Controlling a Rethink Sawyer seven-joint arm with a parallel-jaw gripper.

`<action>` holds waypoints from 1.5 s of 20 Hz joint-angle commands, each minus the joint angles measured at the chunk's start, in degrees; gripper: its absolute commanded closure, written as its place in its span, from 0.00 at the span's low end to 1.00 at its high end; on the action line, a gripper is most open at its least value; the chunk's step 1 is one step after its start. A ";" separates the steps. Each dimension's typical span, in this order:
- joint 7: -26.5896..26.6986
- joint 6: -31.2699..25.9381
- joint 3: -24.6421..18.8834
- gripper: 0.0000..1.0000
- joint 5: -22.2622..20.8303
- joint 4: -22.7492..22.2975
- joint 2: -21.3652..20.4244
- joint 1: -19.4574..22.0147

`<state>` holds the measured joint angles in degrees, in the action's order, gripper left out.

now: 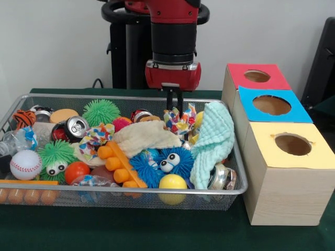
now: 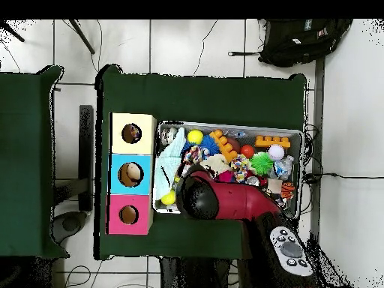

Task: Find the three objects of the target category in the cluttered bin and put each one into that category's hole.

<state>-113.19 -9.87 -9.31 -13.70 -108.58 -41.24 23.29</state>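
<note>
I have the gripper (image 1: 174, 99) hanging over the far side of the wire mesh bin (image 1: 238, 184), its fingers looking close together, though whether they hold anything is hard to judge at this angle. Right at the tips is a dotted fabric piece (image 1: 178, 120), bunched between the cream waffle cloth (image 1: 146, 137) and the mint-green waffle cloth (image 1: 213, 141). A second dotted piece (image 1: 97, 135) sits further left, beside the soda can (image 1: 73, 127). The yellow-topped hole (image 1: 293, 144) is right of the bin, nearest the camera. Overhead, the arm hides its gripper, yet that view shows something already inside the yellow-topped hole (image 2: 131, 133).
</note>
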 commanded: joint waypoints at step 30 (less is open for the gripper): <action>-7.08 -11.18 -4.65 1.00 10.62 -3.12 -8.99 -3.26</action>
<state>-113.19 -15.22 -10.26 -6.47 -108.95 -50.33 20.86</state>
